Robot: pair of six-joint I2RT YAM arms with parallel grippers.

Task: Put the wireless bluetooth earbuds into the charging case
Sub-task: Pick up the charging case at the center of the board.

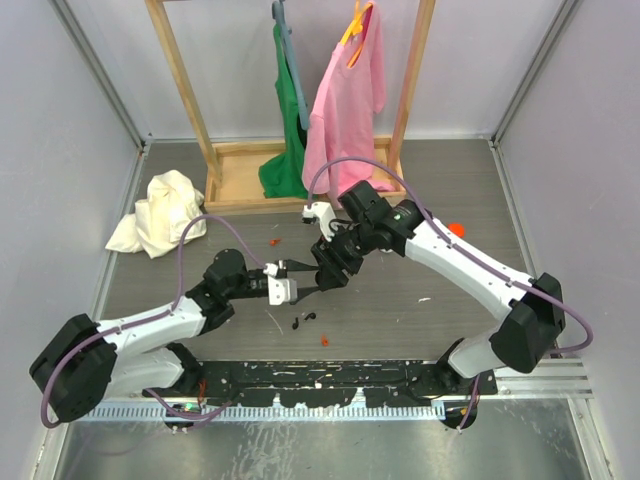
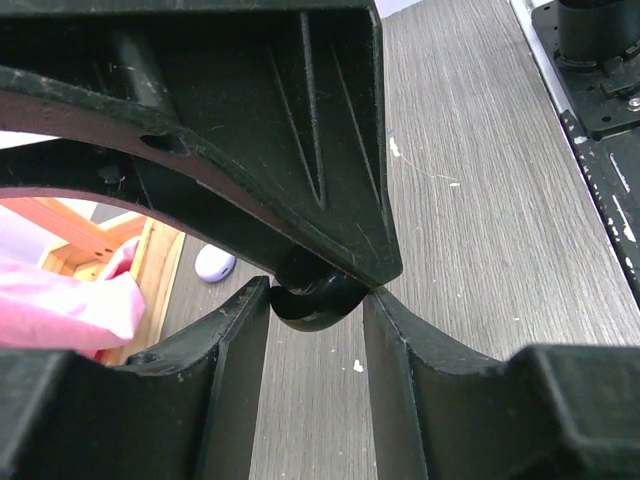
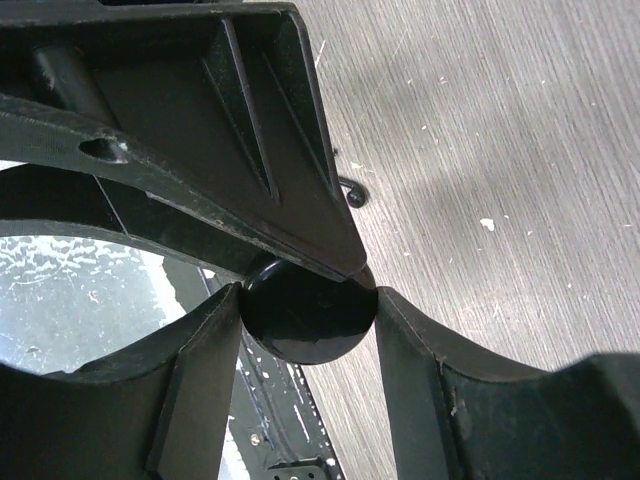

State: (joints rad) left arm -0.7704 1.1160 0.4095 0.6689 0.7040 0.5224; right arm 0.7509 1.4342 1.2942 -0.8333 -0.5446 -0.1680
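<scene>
A glossy black charging case [image 3: 305, 318] hangs above the table between both grippers. My left gripper [image 2: 317, 295] is shut on one curved edge of the case [image 2: 312, 308]. My right gripper [image 3: 308, 290] is shut on its round body. In the top view the two grippers, left [image 1: 306, 280] and right [image 1: 326, 272], meet tip to tip over the table's middle, and the case is hidden between them. Two small black earbuds [image 1: 304, 320] lie on the table just in front of the grippers. One earbud [image 3: 352, 192] also shows in the right wrist view.
A wooden clothes rack [image 1: 240, 165] with green and pink garments [image 1: 345, 90] stands at the back. A white cloth [image 1: 160, 212] lies back left. A small lilac oval object [image 2: 214, 263] lies near the rack base. Red scraps [image 1: 274, 241] dot the table. A black rail [image 1: 320, 385] runs along the near edge.
</scene>
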